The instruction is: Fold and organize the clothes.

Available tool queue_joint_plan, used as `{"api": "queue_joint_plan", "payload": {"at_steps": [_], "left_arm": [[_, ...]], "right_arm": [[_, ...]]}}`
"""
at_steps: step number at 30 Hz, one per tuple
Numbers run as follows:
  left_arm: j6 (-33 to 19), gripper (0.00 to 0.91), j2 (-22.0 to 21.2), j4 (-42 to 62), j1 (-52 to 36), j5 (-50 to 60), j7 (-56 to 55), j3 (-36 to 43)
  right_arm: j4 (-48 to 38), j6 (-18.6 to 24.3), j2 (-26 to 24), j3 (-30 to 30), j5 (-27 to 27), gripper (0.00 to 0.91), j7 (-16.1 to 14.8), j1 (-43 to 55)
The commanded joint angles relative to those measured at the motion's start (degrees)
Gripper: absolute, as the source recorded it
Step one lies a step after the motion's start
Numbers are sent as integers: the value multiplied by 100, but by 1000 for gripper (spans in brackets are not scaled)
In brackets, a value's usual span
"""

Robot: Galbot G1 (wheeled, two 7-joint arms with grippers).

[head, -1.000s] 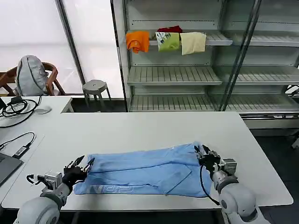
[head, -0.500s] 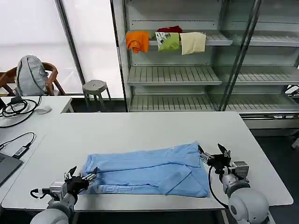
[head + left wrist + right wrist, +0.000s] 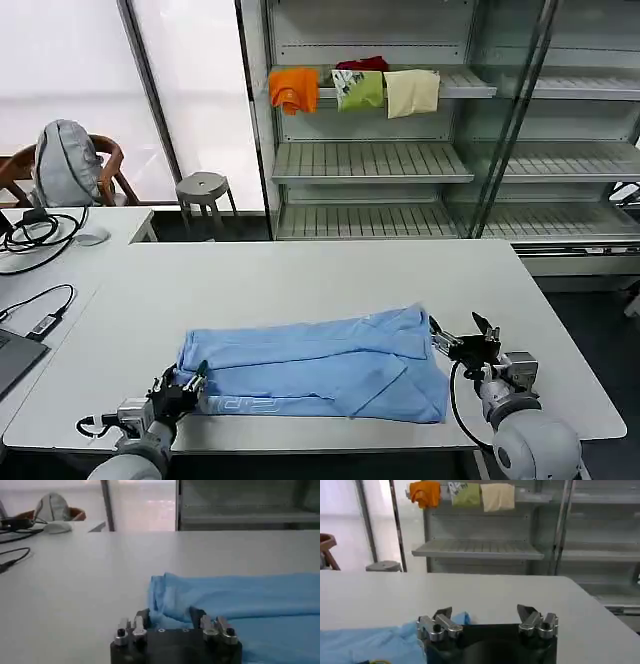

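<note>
The light sky-blue short-sleeved T-shirt (image 3: 315,362) of soft fabric lies folded into a long band across the near part of the white bench (image 3: 300,280), toward six o'clock in the head view. Pale whitish lettering runs along its near edge at the left, too small to read. How the folds stack underneath is hidden; a diagonal flap crosses the right half.

The left tool (image 3: 186,389) sits at the shirt's left end, around eight o'clock from the shirt's middle, its fingers spread apart and holding nothing. In the left wrist view the left tool (image 3: 170,616) has both fingertips parted with the blue cloth (image 3: 240,610) lying just beyond and between them; whether the tips touch the fabric cannot be told. Its arm is cut off by the lower edge of the head view.

The right tool (image 3: 458,335) stands just beside the shirt's right end, at three o'clock from it, fingers wide apart and empty. In the right wrist view the right tool (image 3: 485,613) shows a corner of blue cloth (image 3: 375,642) next to one finger, the rest cut off.

Farther out, at twelve o'clock, a metal shelf rack (image 3: 400,150) carries an orange cloth (image 3: 294,88), a green cloth (image 3: 360,88) and a cream cloth (image 3: 412,91). At ten o'clock a grey backpack (image 3: 64,160) rests on a wooden chair, partly hidden, with black cables (image 3: 30,230) nearby.
</note>
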Motion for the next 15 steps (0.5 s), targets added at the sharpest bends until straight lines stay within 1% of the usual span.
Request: {"api": "queue_joint_plan", "payload": {"at_steps": [1, 9, 13, 15], "left_arm": [[106, 20, -20, 149, -39, -204, -154, 167], [94, 20, 105, 313, -148, -44, -82, -29], [113, 20, 281, 455, -78, 196, 103, -544], [126, 20, 449, 527, 51, 343, 193, -888]], "right_arm": [[36, -7, 10, 1, -43, 907, 3, -48], [34, -3, 33, -18, -95, 907, 2, -97], [30, 1, 38, -42, -115, 907, -6, -72], [17, 5, 41, -45, -122, 907, -20, -43]]}}
